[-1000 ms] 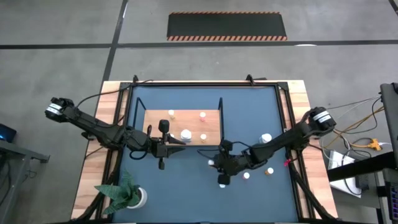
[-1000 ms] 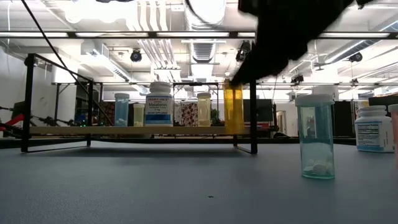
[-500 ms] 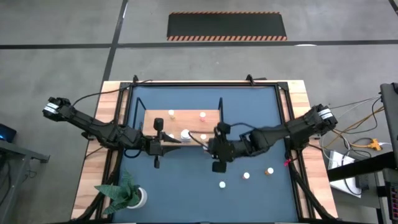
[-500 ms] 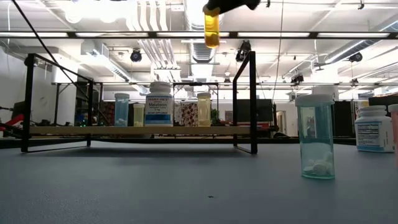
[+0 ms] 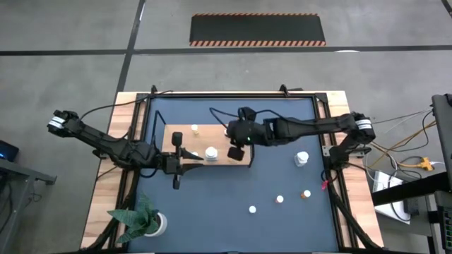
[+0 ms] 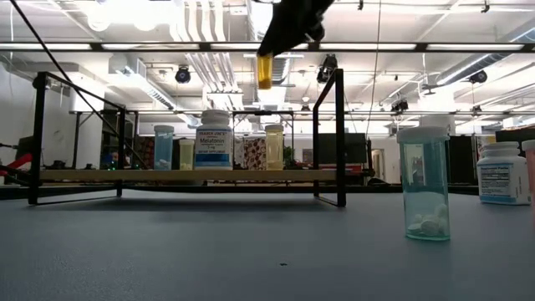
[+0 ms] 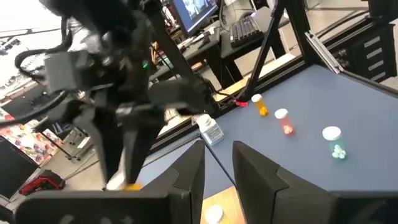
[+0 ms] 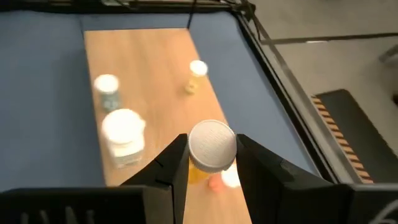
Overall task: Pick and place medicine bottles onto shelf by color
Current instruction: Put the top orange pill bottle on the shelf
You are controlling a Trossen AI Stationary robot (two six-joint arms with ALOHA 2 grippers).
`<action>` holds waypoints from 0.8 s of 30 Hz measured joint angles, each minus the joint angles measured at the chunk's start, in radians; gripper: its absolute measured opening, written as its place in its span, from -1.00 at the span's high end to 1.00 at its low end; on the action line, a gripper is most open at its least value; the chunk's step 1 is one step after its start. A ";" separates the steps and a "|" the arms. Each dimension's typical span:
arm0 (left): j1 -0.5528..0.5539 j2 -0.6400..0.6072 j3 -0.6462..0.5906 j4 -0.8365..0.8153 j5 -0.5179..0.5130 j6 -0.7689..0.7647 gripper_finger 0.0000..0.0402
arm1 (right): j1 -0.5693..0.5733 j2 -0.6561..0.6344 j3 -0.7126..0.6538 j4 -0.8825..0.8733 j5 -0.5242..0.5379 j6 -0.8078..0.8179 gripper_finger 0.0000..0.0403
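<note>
High view: the right arm reaches across the dark blue worktop (image 5: pixel 282 127) and hangs over the right end of the shelf (image 5: pixel 185 141), a light wooden board with black frame ends.
Right hand (image 8: pixel 211 163): pinching a small amber bottle (image 8: pixel 211 149) with a white cap — the fingers bear on its sides just under the cap, seen plainly in the right wrist view.
Amber bottle, place: in the air above the shelf's right end, not touching the board; in the low view it hangs well above the bottles on the shelf.
On the shelf: a larger white bottle (image 8: pixel 123 135), a pale blue-green one (image 8: pixel 107 86) just beside it, and a yellowish one (image 8: pixel 196 71) toward the far edge.
Off the shelf: a white bottle (image 5: pixel 301 158) and three small ones (image 5: pixel 280 200) stand on the worktop, well apart from the shelf, to its right.
Left hand (image 7: pixel 217 163): waits at the shelf's front edge near its left end, fingers a little apart, nothing between them.
Handling, judged: the bottle looks light and stiff, with smooth plastic walls that could slip — a grip high on the body under the cap seems sound. Tall and narrow, it may tip if let go before its base sits flat on the board.
Placing, judged: an open patch by the yellowish bottle looks like the fitting spot.
</note>
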 joint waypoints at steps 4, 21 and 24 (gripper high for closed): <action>0.000 -0.011 0.000 0.018 -0.022 0.018 0.68 | -0.042 0.035 0.000 0.084 -0.098 -0.021 0.47; 0.000 -0.035 -0.002 0.083 -0.131 0.027 0.68 | -0.116 0.281 0.059 0.374 -0.172 -0.072 0.47; 0.000 -0.035 -0.002 0.083 -0.132 0.027 0.68 | -0.115 0.334 0.098 0.368 -0.186 -0.071 0.47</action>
